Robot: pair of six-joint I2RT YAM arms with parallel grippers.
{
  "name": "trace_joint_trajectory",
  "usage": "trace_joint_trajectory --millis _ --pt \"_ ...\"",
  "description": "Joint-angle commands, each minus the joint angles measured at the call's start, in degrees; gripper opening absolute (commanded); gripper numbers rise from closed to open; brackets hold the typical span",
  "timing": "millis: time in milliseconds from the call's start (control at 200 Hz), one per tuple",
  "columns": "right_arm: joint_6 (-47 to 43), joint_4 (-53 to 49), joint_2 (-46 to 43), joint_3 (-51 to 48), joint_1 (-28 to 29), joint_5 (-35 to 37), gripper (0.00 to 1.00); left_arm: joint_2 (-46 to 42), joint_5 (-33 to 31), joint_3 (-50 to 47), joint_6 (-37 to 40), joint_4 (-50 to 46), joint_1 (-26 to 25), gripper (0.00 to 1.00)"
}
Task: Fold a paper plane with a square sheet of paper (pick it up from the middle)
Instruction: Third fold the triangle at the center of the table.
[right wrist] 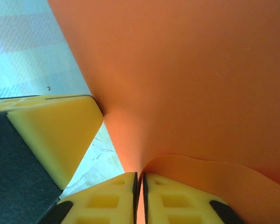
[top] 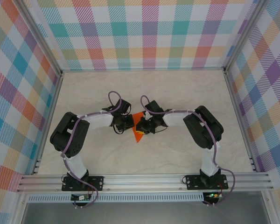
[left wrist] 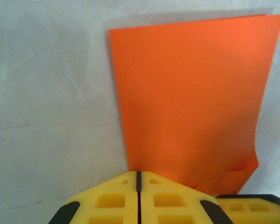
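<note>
Square sheet of paper [left wrist: 191,93]: right hand [right wrist: 139,186] pinches edge; left hand [left wrist: 138,179] closed, maybe touching.

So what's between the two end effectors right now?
The folded orange paper. In the top view the left end effector and right end effector sit against it from either side.

Orange paper [left wrist: 191,98], pastel checked walls [top: 144,32]
</note>
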Motion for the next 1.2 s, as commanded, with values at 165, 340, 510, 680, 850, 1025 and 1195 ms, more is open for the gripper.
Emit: trace_joint_trajectory --millis 165,340,510,680,850,1025,1195 --pt "-0.4 -1.8 2.3 0.6 0.4 1.8 0.30 -8.5 -4.7 -2.6 -1.7 -5.9 3.7 0.08" --pt "-0.1 -1.7 2.4 0.4 0.3 1.8 0.37 -11.0 -2.9 -5.0 -2.1 -4.8 4.4 0.09" --pt "-0.1 -1.8 2.3 0.0 0.3 2.0 0.33 -11.8 2.7 -6.6 -1.8 -1.6 4.4 0.09" --pt "-0.2 -2.2 2.3 -0.8 0.3 1.9 0.24 -11.2 7.7 -7.5 -1.9 3.1 4.2 0.08" --pt "-0.7 -2.5 2.1 -2.4 0.3 2.4 0.13 -9.6 10.8 -7.9 -2.9 6.3 3.4 0.07" --pt "-1.0 -3.0 1.9 -3.3 0.3 3.1 0.04 -6.8 11.4 -7.1 -3.2 7.2 1.8 0.01" --pt "-1.1 -3.1 1.9 -3.3 0.3 3.2 0.02 -4.6 11.2 -5.8 -3.2 7.2 0.4 0.00"
